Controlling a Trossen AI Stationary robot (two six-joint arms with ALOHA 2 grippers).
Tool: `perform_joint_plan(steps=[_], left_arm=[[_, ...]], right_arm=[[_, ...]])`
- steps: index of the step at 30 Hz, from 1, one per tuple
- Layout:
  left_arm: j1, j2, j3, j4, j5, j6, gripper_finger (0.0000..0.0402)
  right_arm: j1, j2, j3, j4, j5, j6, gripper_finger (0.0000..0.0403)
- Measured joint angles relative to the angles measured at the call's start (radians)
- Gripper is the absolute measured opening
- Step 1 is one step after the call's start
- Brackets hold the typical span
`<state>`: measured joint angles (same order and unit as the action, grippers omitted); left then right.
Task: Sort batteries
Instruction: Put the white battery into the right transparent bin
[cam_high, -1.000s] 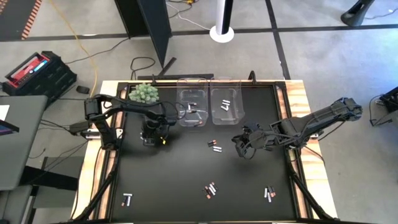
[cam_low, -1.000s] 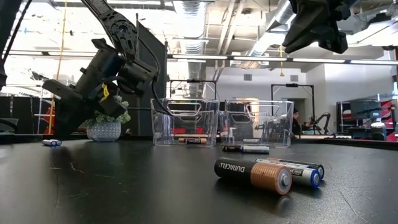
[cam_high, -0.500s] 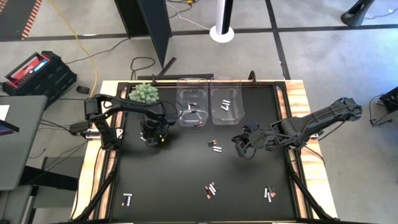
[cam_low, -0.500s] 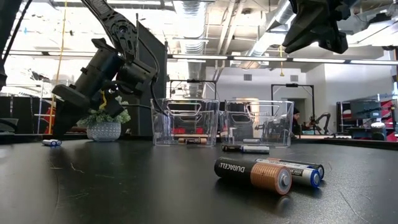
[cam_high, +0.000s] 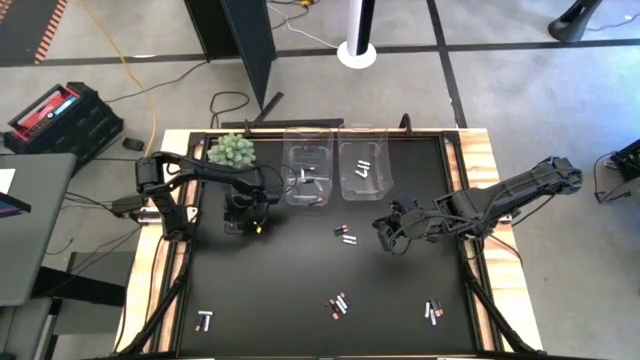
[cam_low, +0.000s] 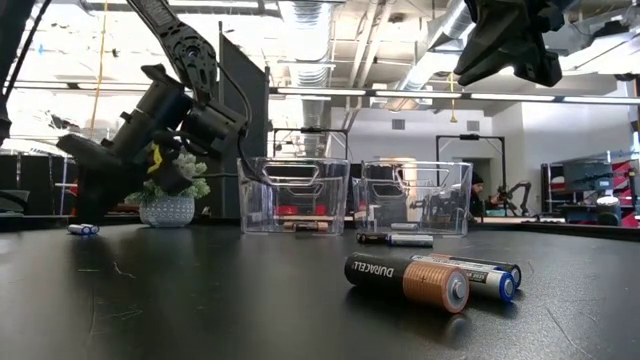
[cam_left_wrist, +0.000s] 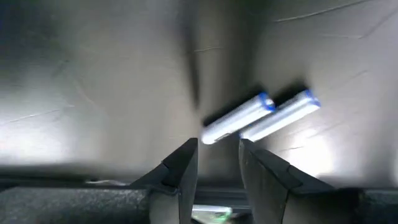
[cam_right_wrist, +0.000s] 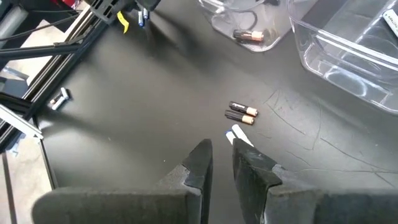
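A: High view first: where do the small cylindrical batteries (cam_high: 343, 235) lie?

B: Scattered in small clusters on the black table (cam_high: 270, 290). A cluster sits near the middle, more toward the near edge, and some already rest in the two clear plastic bins (cam_high: 308, 172).

A: How do they look up close?

B: Low view shows a dark cell with a copper end (cam_low: 406, 278) beside a white one with a blue end (cam_low: 478, 275), lying side by side and touching. Left wrist view shows two more white, blue-tipped cells (cam_left_wrist: 238, 118).

A: How would they handle?

B: I'd judge them rigid, light, smooth and prone to rolling. Best pinched across the middle of the barrel, fingers square to its length.

A: And the grippers?

B: The left gripper (cam_left_wrist: 217, 152) hovers beside the left bin, near the green potted plant (cam_high: 231, 150), jaws slightly apart, nothing between them. The right gripper (cam_right_wrist: 221, 152) hangs above the centre cluster, jaws narrowly apart; probably empty, though a white cell shows close behind its fingertips.
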<state>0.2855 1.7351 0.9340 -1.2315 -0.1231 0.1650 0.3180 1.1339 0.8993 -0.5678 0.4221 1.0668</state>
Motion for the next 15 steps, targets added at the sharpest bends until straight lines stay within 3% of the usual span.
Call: perform_joint_plan(steps=[4, 15], left_arm=[[0.000, 0.000, -0.002, 0.020, -0.039, 0.016, 0.0112], [0.000, 0.000, -0.002, 0.042, -0.017, 0.092, 0.0112]], right_arm=[[-0.008, 0.000, 0.000, 0.000, 0.000, 0.000, 0.0082], [-0.059, 0.000, 0.000, 0.001, 0.000, 0.001, 0.0082]])
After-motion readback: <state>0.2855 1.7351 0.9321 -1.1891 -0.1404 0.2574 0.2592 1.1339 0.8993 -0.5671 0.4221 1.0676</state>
